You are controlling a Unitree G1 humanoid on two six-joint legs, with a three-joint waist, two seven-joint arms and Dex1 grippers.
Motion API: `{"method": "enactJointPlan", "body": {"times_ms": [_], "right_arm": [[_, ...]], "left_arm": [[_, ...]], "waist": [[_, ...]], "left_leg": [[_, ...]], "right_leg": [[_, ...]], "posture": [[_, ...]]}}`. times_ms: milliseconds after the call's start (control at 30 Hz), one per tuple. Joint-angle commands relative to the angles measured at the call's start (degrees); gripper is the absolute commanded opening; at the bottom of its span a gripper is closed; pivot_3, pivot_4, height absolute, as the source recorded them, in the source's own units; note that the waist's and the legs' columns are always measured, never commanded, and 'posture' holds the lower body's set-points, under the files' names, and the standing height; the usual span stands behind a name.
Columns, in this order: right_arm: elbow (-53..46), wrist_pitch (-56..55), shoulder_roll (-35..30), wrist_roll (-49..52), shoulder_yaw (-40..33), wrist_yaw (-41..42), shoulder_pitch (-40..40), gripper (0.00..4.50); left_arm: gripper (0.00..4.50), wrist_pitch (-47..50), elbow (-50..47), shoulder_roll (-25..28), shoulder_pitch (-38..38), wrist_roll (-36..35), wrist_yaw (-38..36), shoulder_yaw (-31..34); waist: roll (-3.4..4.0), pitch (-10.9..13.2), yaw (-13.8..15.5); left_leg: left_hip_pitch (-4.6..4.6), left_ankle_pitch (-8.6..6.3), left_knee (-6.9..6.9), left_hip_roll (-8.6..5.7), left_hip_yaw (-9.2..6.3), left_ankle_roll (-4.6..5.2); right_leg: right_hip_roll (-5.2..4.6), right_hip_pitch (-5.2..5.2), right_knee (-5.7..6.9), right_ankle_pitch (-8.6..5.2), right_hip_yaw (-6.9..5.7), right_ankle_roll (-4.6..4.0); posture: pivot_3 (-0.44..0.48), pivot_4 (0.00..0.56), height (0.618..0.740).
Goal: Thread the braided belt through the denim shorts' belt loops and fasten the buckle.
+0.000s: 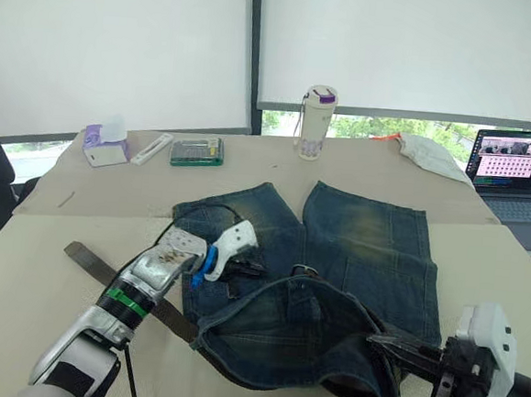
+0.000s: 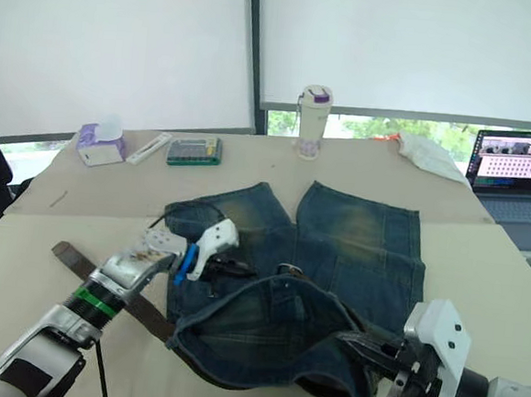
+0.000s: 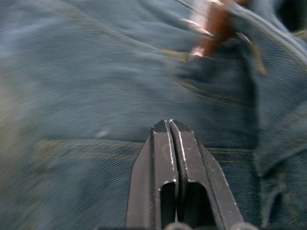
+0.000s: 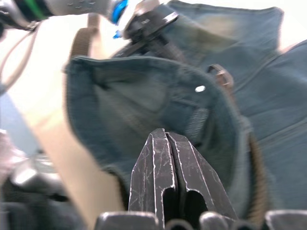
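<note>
Denim shorts [image 1: 353, 261]: blue, faded yellowish patches on legs, tan stitching. Braided belt [image 1: 90, 260]: dark brown; buckle [image 1: 305, 271] silver. Worktop [image 1: 30, 272]: beige. Left end effector [image 1: 258, 269]: black fingers, white housing, blue accent. Bottle [image 1: 316, 122]: white, purple cap.

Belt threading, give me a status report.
Left tool shut, empty, over the denim shorts. Right tool shut at the raised waistband. Braided belt partly threaded, buckle unfastened. No obstruction seen.

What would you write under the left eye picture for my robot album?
Two robot arms work on denim shorts spread on a table, a braided belt trailing out to the left.
</note>
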Motion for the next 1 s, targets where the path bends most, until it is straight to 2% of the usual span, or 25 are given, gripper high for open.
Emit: {"method": "enactJointPlan", "body": {"times_ms": [33, 100, 167, 233, 333, 400, 500, 600, 767, 900, 1000], "right_arm": [[3.15, 0.45, -4.87, -8.75, 7.57, -6.43, -8.30, 0.00], [7.41, 0.03, -6.37, -13.51, 15.83, -8.80, -16.51, 0.00], [12.27, -0.07, -7.58, -20.25, 25.35, -10.50, -24.91, 0.00], [15.57, -0.50, -9.23, -25.96, 33.44, -9.37, -29.93, 0.00], [21.84, -2.57, -8.72, -31.84, 44.71, -4.51, -36.11, 0.00], [23.18, -5.32, -9.36, -33.53, 50.17, 1.81, -37.36, 0.00], [19.20, -6.86, -10.14, -30.86, 53.64, 9.78, -34.66, 0.00], [16.34, -6.44, -10.25, -31.36, 56.22, 12.20, -31.46, 0.00], [15.54, -7.46, -7.50, -38.19, 58.50, 7.11, -27.26, 0.00], [13.67, -6.21, -2.13, -36.50, 52.99, 2.90, -25.62, 0.00], [11.73, -4.15, 2.62, -33.52, 47.84, -0.02, -25.69, 0.00]], "left_arm": [[0.02, -2.28, -9.81, 4.30, 2.65, -5.53, -13.93, 1.11], [0.02, -2.21, -13.56, 7.48, 4.50, -6.59, -19.02, 0.93], [0.02, -2.69, -15.99, 10.04, 6.27, -6.47, -21.44, 1.20], [0.02, -4.61, -16.85, 11.64, 7.58, -5.00, -22.18, 1.51], [0.02, -1.36, -17.71, 11.84, 9.11, -6.47, -19.26, 4.37], [0.02, 0.20, -16.62, 10.50, 9.51, -6.77, -14.75, 7.35], [0.02, 0.40, -10.57, 6.90, 6.77, -3.94, -4.66, 12.13], [0.02, 0.95, -4.64, 5.41, 3.40, -0.96, 1.53, 14.26], [0.02, 3.50, 3.46, 2.05, -2.08, 2.12, 9.34, 15.88], [0.02, 4.01, 9.68, -0.14, -6.30, 5.28, 10.47, 13.70], [0.89, 4.88, 12.34, -0.46, -7.24, 8.67, 7.66, 9.50]], "waist": [[0.11, -0.05, -0.26], [0.15, -0.05, -0.63], [0.25, -0.05, -0.83], [0.40, -0.07, -0.46], [0.37, -0.06, -0.26], [0.34, -0.04, -0.15], [0.35, -0.04, 0.08], [0.26, -0.02, -0.04], [0.26, -0.04, -0.30], [0.09, -0.03, -0.29], [0.13, -0.05, -0.40]], "left_leg": [[0.01, -0.01, -0.01, 0.03, 0.05, 0.01], [0.02, 0.01, -0.02, 0.12, 0.09, -0.02], [0.03, 0.02, -0.04, 0.25, 0.19, -0.05], [0.01, 0.02, -0.04, 0.25, 0.22, -0.04], [-0.03, 0.02, -0.01, 0.25, 0.17, -0.04], [-0.09, 0.02, 0.06, 0.24, 0.16, -0.04], [-0.10, 0.00, 0.14, 0.24, 0.11, 0.00], [-0.11, -0.02, 0.27, 0.26, 0.04, -0.02], [-0.07, -0.06, 0.31, 0.25, 0.04, -0.10], [-0.07, -0.06, 0.38, 0.25, 0.00, -0.13], [-0.07, -0.07, 0.37, 0.24, 0.01, -0.15]], "right_leg": [[-0.01, 0.00, -0.01, 0.00, -0.01, 0.00], [0.08, -0.06, 0.02, -0.01, -0.04, 0.01], [0.13, -0.06, 0.00, 0.00, -0.06, -0.02], [0.14, -0.06, -0.01, 0.00, -0.08, -0.02], [0.17, -0.07, -0.07, 0.00, -0.19, -0.02], [0.17, -0.05, -0.09, 0.01, -0.20, -0.03], [0.16, -0.05, -0.07, 0.01, -0.22, -0.02], [0.22, -0.04, -0.03, 0.01, -0.27, -0.02], [0.21, -0.06, 0.07, 0.01, -0.23, -0.02], [0.22, -0.07, 0.16, 0.01, -0.25, -0.02], [0.22, -0.11, 0.25, 0.01, -0.19, -0.02]], "posture": [[0.000, 0.150, 0.740], [0.000, 0.150, 0.740], [0.000, 0.150, 0.740], [0.000, 0.150, 0.740], [0.000, 0.150, 0.740], [0.000, 0.150, 0.740], [0.000, 0.150, 0.740], [0.000, 0.150, 0.740], [0.000, 0.150, 0.740], [0.000, 0.150, 0.740], [0.000, 0.150, 0.740]]}}
